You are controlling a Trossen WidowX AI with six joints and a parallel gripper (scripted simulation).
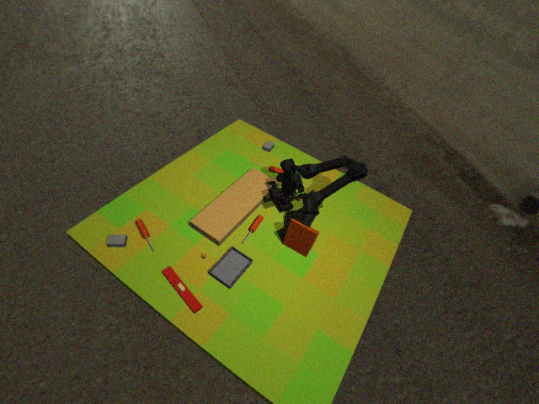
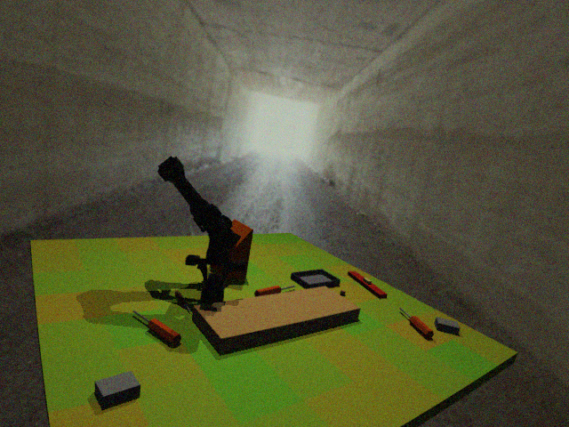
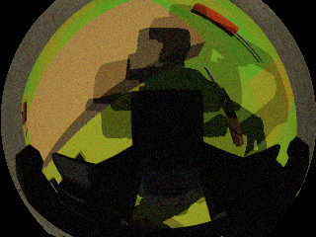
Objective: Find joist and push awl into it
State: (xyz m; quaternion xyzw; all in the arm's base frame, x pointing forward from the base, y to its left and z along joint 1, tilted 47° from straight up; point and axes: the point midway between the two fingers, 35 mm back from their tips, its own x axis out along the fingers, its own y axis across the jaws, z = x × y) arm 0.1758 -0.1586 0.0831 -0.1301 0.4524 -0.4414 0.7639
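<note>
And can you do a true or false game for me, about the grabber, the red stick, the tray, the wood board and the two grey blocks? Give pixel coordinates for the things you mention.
1. The gripper [image 1: 281, 198] [image 2: 215, 269] [image 3: 169, 144] is empty. True.
2. The red stick is in the tray [image 1: 219, 280] [image 2: 300, 281]. False: the red stick [image 1: 173, 278] [image 2: 363, 281] lies beside it.
3. The wood board [image 1: 228, 201] [image 2: 276, 314] [image 3: 99, 64] is longer than the tray. True.
4. Both grey blocks are on the board. False: one grey block [image 1: 268, 146] [image 2: 116, 388] and the other grey block [image 1: 116, 240] [image 2: 446, 325] lie off it.
</note>
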